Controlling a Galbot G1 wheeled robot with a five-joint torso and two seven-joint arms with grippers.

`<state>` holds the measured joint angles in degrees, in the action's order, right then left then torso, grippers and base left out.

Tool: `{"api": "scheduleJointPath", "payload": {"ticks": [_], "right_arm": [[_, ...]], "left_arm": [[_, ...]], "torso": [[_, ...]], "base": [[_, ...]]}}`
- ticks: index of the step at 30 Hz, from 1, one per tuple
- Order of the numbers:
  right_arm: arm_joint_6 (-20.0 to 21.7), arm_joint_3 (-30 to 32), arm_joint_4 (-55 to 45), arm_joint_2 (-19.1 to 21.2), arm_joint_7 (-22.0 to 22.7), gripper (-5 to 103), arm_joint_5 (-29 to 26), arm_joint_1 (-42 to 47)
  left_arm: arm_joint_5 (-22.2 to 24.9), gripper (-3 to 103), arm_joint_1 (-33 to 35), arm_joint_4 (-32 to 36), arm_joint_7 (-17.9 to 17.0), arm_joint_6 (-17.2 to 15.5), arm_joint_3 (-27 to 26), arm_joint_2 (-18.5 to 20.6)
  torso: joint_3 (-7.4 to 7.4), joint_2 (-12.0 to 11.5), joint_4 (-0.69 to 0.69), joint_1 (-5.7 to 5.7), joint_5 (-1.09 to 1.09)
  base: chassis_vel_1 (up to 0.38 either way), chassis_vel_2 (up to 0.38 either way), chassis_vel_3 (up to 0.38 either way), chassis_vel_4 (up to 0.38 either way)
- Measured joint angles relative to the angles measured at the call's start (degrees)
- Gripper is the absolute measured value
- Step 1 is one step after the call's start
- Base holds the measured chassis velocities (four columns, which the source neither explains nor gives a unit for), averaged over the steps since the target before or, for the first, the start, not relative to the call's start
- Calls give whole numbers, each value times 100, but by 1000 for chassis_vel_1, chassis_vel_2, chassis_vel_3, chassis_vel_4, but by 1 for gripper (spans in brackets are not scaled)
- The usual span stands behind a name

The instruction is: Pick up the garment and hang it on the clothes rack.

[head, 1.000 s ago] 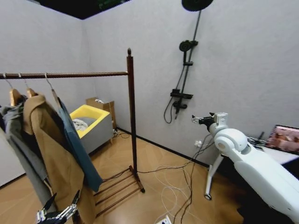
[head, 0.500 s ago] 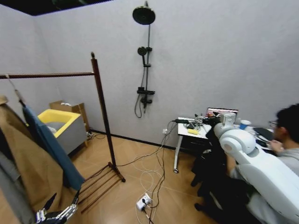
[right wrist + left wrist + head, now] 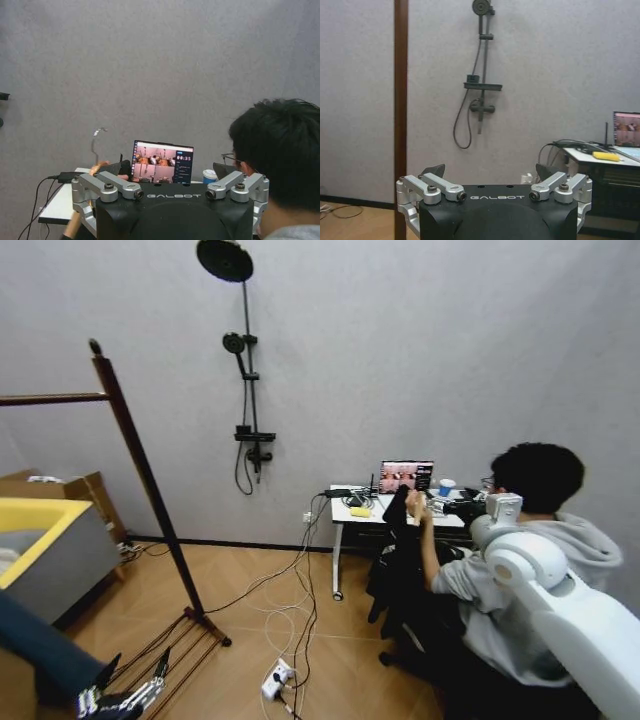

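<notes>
Two grippers show, both with nothing between their fingers. The left gripper [image 3: 490, 176] has its jaws spread wide apart; in the head view it [image 3: 125, 695] hangs low, near the foot of the clothes rack [image 3: 150, 490], on the side away from the desk. The right gripper [image 3: 169, 170] also has its fingers parted and grips nothing; the right arm [image 3: 560, 610] reaches up well apart from the rack, on the desk side.

Seen from the left wrist, one dark reddish-brown post of the rack [image 3: 400, 115] stands upright just beside the left gripper, with a wall-mounted shower fitting [image 3: 480, 75] farther off behind. In the head view the shower fitting [image 3: 243, 360] hangs on the grey wall between the rack and a white desk [image 3: 345, 512] carrying a lit laptop [image 3: 405, 476].

A strip of the garment [image 3: 45, 655], dark teal cloth, lies low beside the rack's slatted base, just next to the left gripper but not held by it. Beyond it, behind the rack's crossbar, sits a yellow-rimmed grey armchair [image 3: 50, 545]. White cables and a power strip [image 3: 275, 678] trail over the wooden floor between rack and desk.
</notes>
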<state>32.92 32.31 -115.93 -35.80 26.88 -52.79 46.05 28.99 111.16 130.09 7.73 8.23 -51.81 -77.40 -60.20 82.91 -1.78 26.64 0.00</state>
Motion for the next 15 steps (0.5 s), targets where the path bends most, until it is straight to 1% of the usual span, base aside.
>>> {"api": "scheduleJointPath", "payload": {"ticks": [1,2,3,4,5,6,7,10,12,13,14,15], "right_arm": [[-71,2,0,-13,-113,100,-16,17],[-71,2,0,-13,-113,100,-16,17],[-285,9,-13,-42,-339,100,-41,72],[-487,16,-88,-73,-449,100,-44,171],[-487,16,-88,-73,-449,100,-44,171],[-560,68,-288,-129,-415,100,-58,354],[-537,186,-485,-188,-351,100,-73,552],[-529,346,-634,-246,-385,100,-54,767],[-639,829,-963,-403,-638,100,98,1351],[-689,1119,-1121,-510,-777,100,221,1675],[-689,1119,-1121,-510,-777,100,221,1675],[-728,1396,-1267,-640,-907,100,378,2026]], "left_arm": [[0,100,0,0,0,0,0,0],[0,100,0,0,0,0,0,0],[0,100,0,0,1,0,0,0],[0,100,0,0,1,0,0,0],[0,100,0,0,1,0,0,0],[0,100,0,0,1,0,0,0],[0,100,0,0,1,0,0,0],[0,100,0,0,0,0,0,0],[0,100,0,0,-3,0,0,0],[0,100,0,0,-1,0,0,0],[0,100,0,0,-1,0,0,0],[0,100,0,0,1,0,0,1]], "torso": [[0,1,1,0,0],[0,1,1,0,0],[0,1,0,0,0],[0,0,2,0,0],[0,0,2,0,0],[-1,0,3,1,2],[-1,0,4,2,0],[-1,0,5,2,-1],[-1,-1,6,3,0],[-1,-1,6,3,-3],[-1,-1,6,3,-3],[-1,-1,4,3,-2]], "base": [[-70,-129,-127,-32],[-70,-129,-127,-32],[-38,-129,-30,-25],[-35,-74,-30,2],[-35,-74,-30,2],[0,0,0,0],[0,0,0,0],[0,0,0,0],[-4,26,0,-13],[0,0,0,0],[0,0,0,0],[0,0,0,0]]}}
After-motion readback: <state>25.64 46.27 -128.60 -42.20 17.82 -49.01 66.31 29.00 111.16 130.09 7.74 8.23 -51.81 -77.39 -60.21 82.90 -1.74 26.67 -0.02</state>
